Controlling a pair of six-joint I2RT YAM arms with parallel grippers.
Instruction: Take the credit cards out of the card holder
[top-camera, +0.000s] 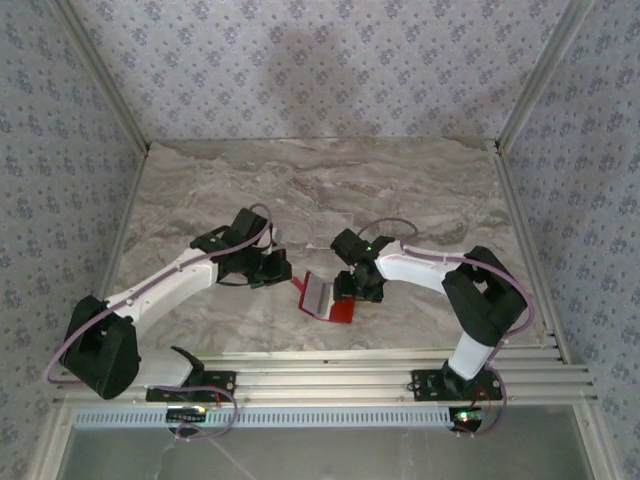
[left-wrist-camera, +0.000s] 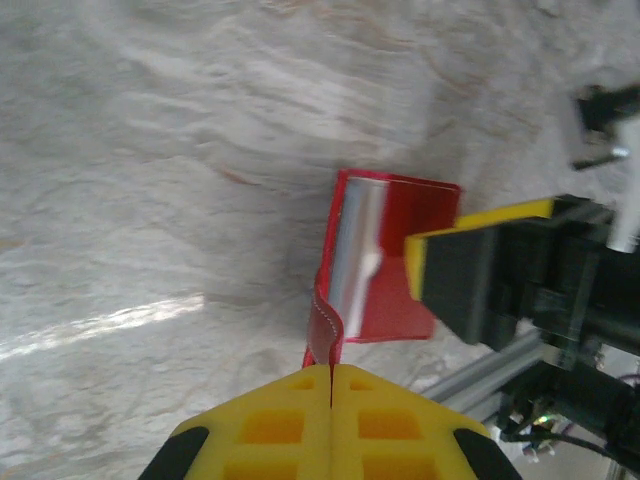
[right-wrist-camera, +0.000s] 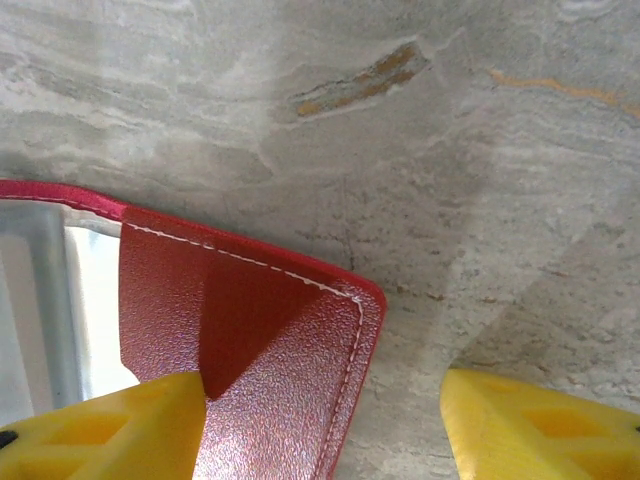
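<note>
Straddling the card holder (right-wrist-camera: 280, 350) corner, right tool (right-wrist-camera: 322, 395) gapes; left tool (left-wrist-camera: 330, 372) pinches its edge.

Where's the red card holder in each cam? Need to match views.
Top external: card holder just below centre.
Left wrist: card holder centre-right, its strap pinched in the left gripper.
Right wrist: card holder lower left, corner between the fingers of the open right gripper.
Shared landmark: the holder's pale window panel.
</note>
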